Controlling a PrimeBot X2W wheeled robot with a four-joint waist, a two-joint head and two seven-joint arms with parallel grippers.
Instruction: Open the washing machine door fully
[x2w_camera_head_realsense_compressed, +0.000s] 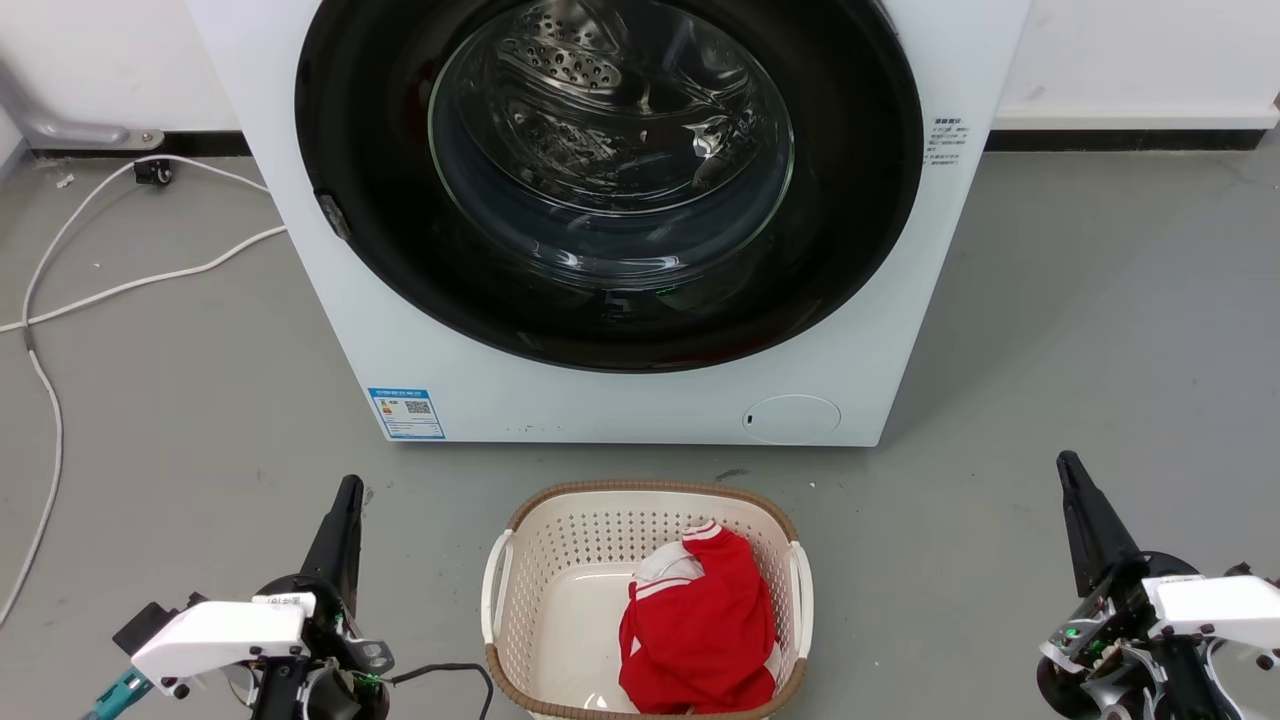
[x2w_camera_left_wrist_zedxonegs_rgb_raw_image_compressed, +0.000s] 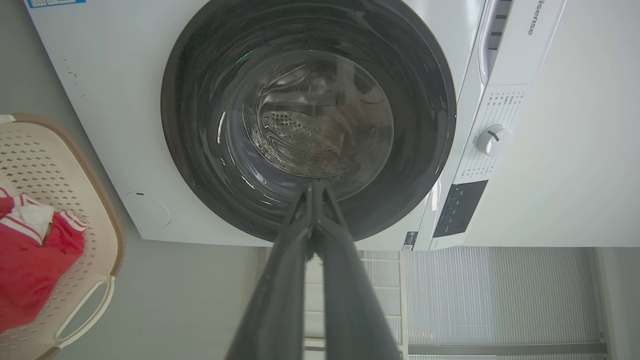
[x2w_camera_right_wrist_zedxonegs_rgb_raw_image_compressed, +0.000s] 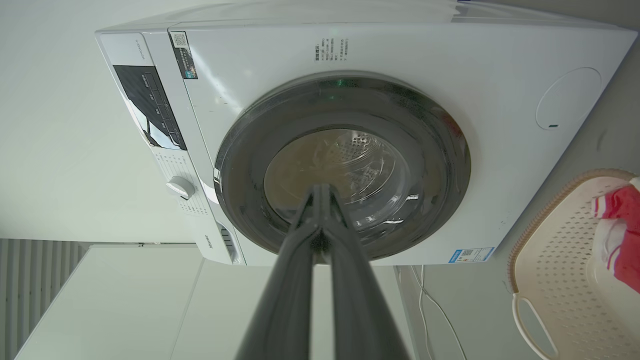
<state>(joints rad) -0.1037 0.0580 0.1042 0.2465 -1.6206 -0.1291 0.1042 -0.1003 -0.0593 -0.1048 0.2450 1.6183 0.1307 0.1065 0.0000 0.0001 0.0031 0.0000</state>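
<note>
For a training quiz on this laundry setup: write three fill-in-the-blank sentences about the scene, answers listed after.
The washing machine door is fully ____.
The garment in the laundry basket is coloured ____.
The left end effector and right end effector are holding ____.
Missing words: shut; red; nothing.

Head looks down; all views share washing machine door (x2w_camera_head_realsense_compressed: 610, 180).
</note>
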